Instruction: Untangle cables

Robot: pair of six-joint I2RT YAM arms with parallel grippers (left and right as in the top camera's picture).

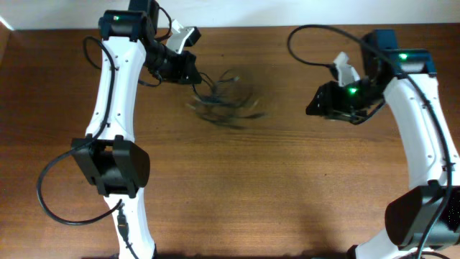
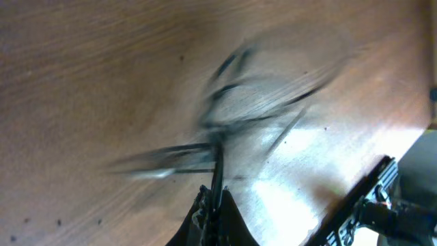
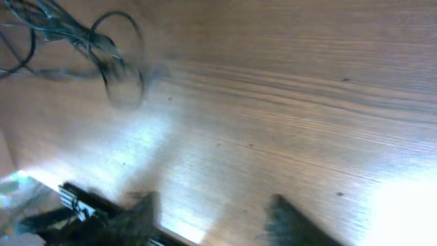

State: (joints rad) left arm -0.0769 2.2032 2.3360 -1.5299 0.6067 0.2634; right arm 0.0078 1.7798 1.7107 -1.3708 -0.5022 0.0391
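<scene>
Left hand [image 1: 192,76], clamped on one strand, adjoins the cables [image 1: 226,101], which spread toward the parted right hand [image 1: 312,109], well apart.

Looking down on a brown wooden bench [image 1: 237,187], showing grain from left to right across the overhead view. Meeting a pale strip [image 1: 244,13] along the far edge. Catching bright glare [image 3: 403,205] low on the right in the right wrist view. Picking up small dark specks [image 2: 41,220] in the wood, low on the left in the left wrist view.
</scene>
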